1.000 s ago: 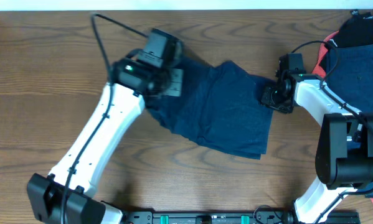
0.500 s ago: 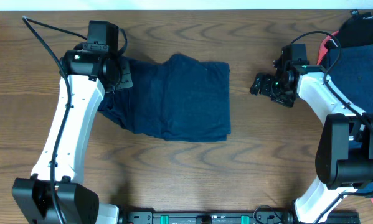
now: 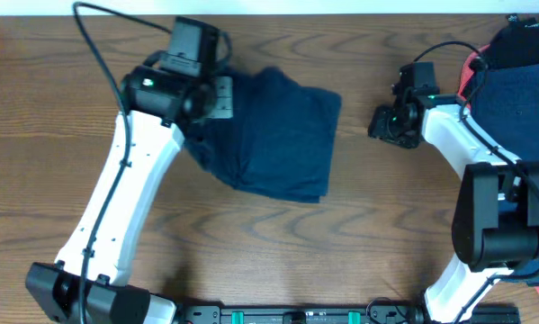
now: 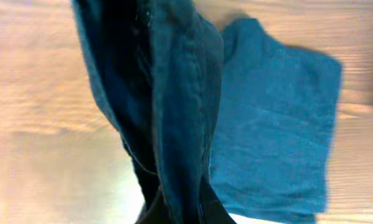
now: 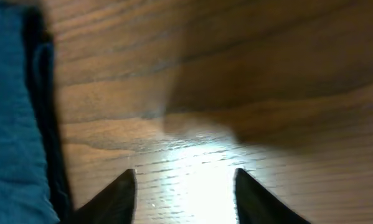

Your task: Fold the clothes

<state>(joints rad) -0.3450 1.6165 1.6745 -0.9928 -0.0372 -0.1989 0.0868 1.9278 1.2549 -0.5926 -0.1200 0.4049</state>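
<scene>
Navy garment (image 3: 282, 144): soft, limp, light; part-folded on counter (image 3: 386, 234). Left hand (image 3: 213, 97) clamped on its left edge, fabric draping from it. Right hand (image 5: 185, 177) half open, empty, near the right edge. Take hold at hems or corners; the middle would likely bunch.

This looks like a robotics lab bench. A white left arm (image 3: 116, 216) and a white right arm (image 3: 494, 207) stand on a black rail (image 3: 287, 315) along the near edge of a wood-grain counter (image 3: 359, 261). Black cables (image 3: 98, 40) loop off them, and clothes (image 3: 521, 72) are heaped at the far right corner.
</scene>
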